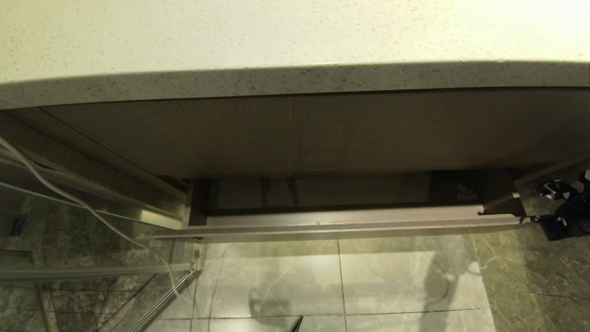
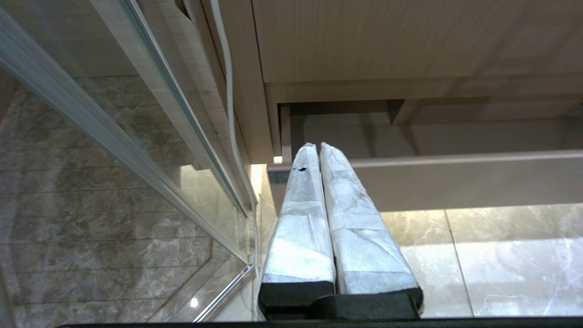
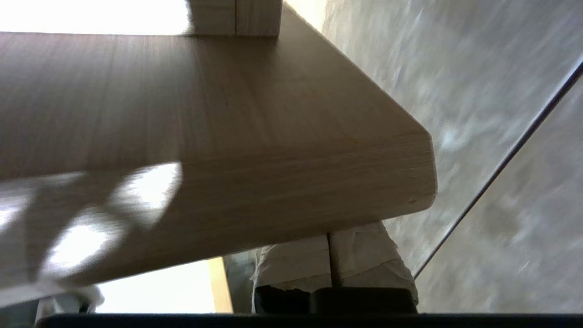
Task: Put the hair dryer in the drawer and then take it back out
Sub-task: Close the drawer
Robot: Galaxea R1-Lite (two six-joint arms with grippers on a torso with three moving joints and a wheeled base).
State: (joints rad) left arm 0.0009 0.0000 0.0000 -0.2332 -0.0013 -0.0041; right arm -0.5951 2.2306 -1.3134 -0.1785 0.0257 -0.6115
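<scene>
While my head looks down past the pale speckled stone countertop (image 1: 295,32) and the tall wood-grain vanity panel (image 1: 322,133) beneath it, the very wide, shallow light-brown wood-grain drawer (image 1: 341,227) stands pulled partway out below that panel, its flat handleless face running across the middle of the view. The part of its dark inside that I can see holds nothing I can make out, and the hair dryer shows in none of my views, so I cannot tell where it is.

My right gripper (image 3: 329,255) is at the drawer's right end; in the head view its black body sits at the right edge, just beside the corner of the drawer face. From the right wrist camera the rounded wooden corner of the drawer fills most of the picture and lies in front of my cloth-wrapped fingers (image 3: 296,262), hiding their tips. The two fingers lie pressed together with only a thin seam between them, holding nothing.

My left gripper (image 2: 318,146) hangs low on the left, beside the glass shower partition (image 2: 114,150), pointing towards the drawer's left end. Its white-wrapped fingers are closed flat against each other, empty. A thin white cable (image 1: 87,207) trails down along the partition to the grey marble floor tiles (image 1: 387,281).
</scene>
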